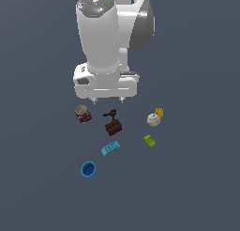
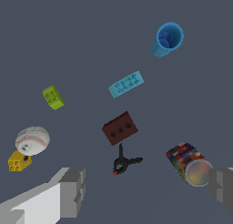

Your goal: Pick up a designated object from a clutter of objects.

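Gripper (image 2: 145,191) hangs above the table, fingers (image 2: 73,191) spread wide, holding nothing. Can (image 2: 187,163) stands untouched just beside one fingertip, off centre between them, silver rim up. Beyond lie the clamp (image 2: 124,163), brick (image 2: 120,128) and cup (image 2: 167,38).

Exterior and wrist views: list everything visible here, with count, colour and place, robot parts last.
can: 1, red, blue and yellow label, silver rim; exterior view's left of the clamp.
clamp: 1, black; just behind the brick.
brick: 1, dark red; centre of the clutter.
baseball: 1, white; exterior view's right.
yellow piece: 1, yellow; beside the baseball.
green block: 1, green; below the baseball.
cyan block: 1, cyan; below the brick.
cup: 1, blue; nearest the camera.
floor: 1, dark grey.
arm: 1, white.
end effector: 1, grey fingers, open above the clutter.
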Action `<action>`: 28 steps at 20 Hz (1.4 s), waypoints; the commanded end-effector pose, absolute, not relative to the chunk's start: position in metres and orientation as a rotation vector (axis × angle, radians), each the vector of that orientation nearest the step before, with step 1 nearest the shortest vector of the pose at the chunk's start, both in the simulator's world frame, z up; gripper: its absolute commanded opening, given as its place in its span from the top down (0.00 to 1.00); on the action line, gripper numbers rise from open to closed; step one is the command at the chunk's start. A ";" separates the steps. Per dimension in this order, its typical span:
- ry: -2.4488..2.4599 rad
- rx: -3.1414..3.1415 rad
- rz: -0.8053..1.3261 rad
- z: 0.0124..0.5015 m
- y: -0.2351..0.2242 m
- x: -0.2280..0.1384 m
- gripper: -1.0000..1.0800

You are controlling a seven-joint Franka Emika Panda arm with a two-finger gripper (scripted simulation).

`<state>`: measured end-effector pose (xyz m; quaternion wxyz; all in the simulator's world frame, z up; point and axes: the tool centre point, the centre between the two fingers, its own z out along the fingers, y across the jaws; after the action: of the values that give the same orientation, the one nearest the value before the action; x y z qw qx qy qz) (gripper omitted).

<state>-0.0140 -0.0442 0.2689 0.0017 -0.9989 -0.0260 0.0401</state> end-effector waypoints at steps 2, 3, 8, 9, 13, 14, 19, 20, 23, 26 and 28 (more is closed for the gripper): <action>-0.128 -3.128 0.120 0.260 -0.053 -0.016 0.04; -0.145 -3.126 0.117 0.257 -0.057 -0.017 0.04; -0.243 -3.112 0.102 0.238 -0.076 -0.022 0.04; -0.266 -3.108 0.098 0.234 -0.080 -0.023 0.04; -0.359 -3.094 0.082 0.217 -0.098 -0.030 0.04; -0.381 -3.091 0.079 0.213 -0.103 -0.032 0.04; -0.495 -3.072 0.059 0.192 -0.125 -0.043 0.04; -0.517 -3.068 0.056 0.188 -0.129 -0.046 0.04; -0.584 -3.057 0.045 0.176 -0.142 -0.054 0.04; -0.651 -3.045 0.035 0.165 -0.154 -0.063 0.04; -0.696 -3.037 0.028 0.157 -0.162 -0.069 0.04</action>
<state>-0.0641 -0.1562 0.1627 0.0136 -0.9771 -0.2121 0.0108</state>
